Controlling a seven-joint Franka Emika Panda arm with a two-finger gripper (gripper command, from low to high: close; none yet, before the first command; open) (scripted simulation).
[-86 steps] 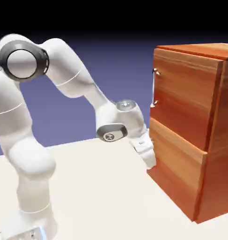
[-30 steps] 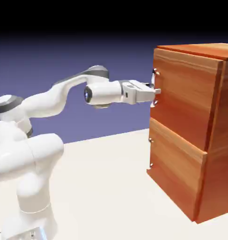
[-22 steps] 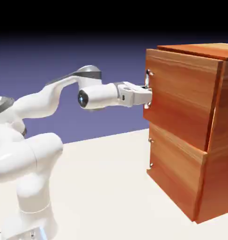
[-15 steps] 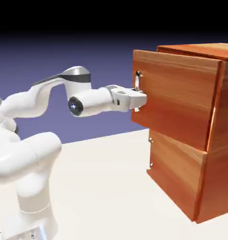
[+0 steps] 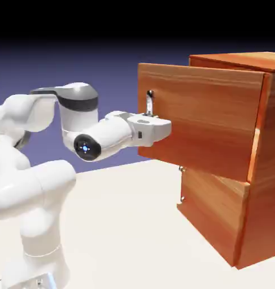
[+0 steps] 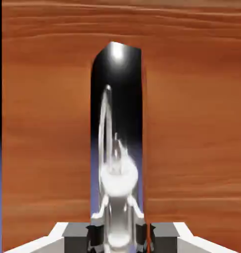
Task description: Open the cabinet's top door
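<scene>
Streaked wood door (image 5: 201, 121), mirror-bright metal handle (image 6: 116, 133)

The exterior view looks from beside the white arm (image 5: 43, 169) across the pale tabletop (image 5: 134, 226) toward the reddish-brown wooden cabinet (image 5: 241, 169). The hand view sits very close, facing the silver bar handle (image 6: 115, 148); both views share that handle.

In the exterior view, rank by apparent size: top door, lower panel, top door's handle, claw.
1. top door
2. lower panel, partly hidden beneath the open door
3. claw, nearer the camera, so unsure
4. handle, mostly covered by the claw
</scene>
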